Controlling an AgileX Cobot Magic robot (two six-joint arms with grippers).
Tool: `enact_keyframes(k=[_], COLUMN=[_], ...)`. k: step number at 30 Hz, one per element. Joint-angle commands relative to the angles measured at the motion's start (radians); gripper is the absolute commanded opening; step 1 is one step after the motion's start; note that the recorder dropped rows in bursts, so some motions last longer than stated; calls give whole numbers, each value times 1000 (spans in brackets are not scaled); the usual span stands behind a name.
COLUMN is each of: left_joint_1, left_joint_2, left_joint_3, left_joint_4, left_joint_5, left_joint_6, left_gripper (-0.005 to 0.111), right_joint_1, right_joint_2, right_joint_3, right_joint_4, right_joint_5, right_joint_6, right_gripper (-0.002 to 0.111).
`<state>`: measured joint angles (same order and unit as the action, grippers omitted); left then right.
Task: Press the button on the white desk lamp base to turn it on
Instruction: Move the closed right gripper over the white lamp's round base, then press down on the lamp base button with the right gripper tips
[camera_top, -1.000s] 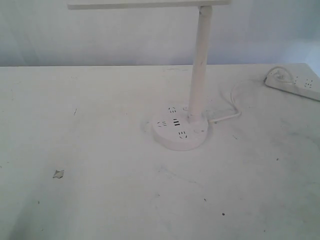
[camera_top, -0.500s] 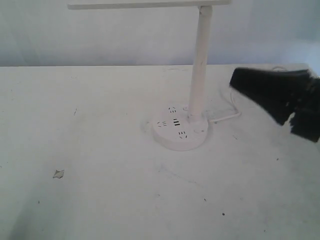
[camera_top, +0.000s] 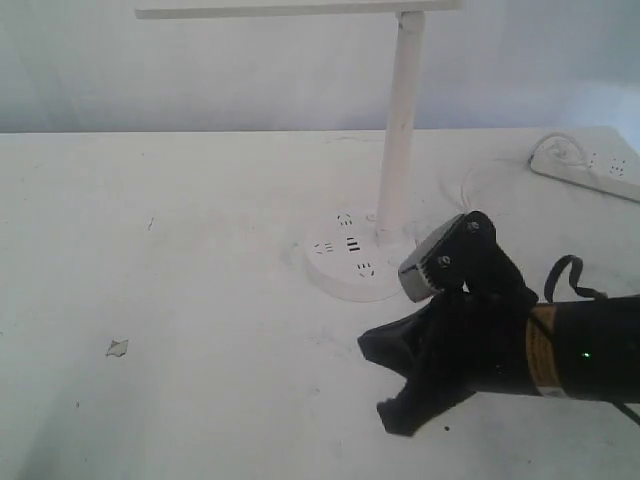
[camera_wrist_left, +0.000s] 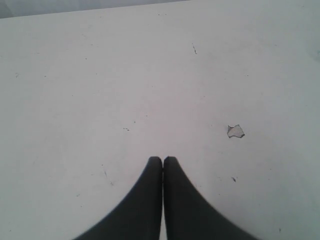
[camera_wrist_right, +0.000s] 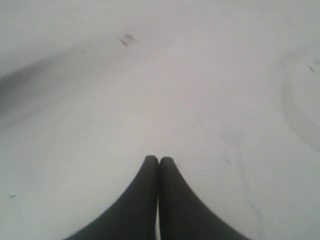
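The right gripper (camera_wrist_right: 159, 162) hangs low over the table (camera_top: 200, 400), on the near side of the base (camera_top: 345, 270) and apart from it. Its fingers are pressed together on nothing (likely to make one blunt tip for the button). The left gripper (camera_wrist_left: 162, 160) is likewise pinched together and empty, parked aside. Behind the base rises the pole (camera_top: 398, 130).

Tapered black right tool (camera_wrist_right: 159, 161), grey screwed block (camera_top: 432, 262), orange band (camera_top: 541, 350), looped cable (camera_top: 568, 272)
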<state>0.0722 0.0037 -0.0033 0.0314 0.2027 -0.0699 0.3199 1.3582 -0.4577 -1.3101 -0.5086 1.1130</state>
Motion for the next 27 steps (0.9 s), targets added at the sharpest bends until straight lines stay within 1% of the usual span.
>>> enact_keyframes(k=[1,4,8,12,20,27], left_joint_1=[-5,-5,-5,-5,-5,-5], left_joint_2=[-4,-4,-4,-4,-4,-4], left_joint_3=[3,3,3,3,3,3], left_joint_4=[-1,-1,-1,-1,-1,-1], left_joint_5=[-2,-2,-2,-2,-2,-2], left_joint_6=[-1,-1,-1,-1,-1,-1], left_gripper=[0,0,0,0,0,0], right_joint_1=[28,28,28,28,28,5], right_joint_2=[86,146,229,296,391,419], right_joint_3=[-33,-68,-127,-200,-334,-378], right_joint_4=[412,637,733,818,828,826], right_joint_5=[213,194,104,121,313,338], right_joint_6=[-99,-213,-371,-406,-448,-448], right_gripper=[0,0,0,0,0,0])
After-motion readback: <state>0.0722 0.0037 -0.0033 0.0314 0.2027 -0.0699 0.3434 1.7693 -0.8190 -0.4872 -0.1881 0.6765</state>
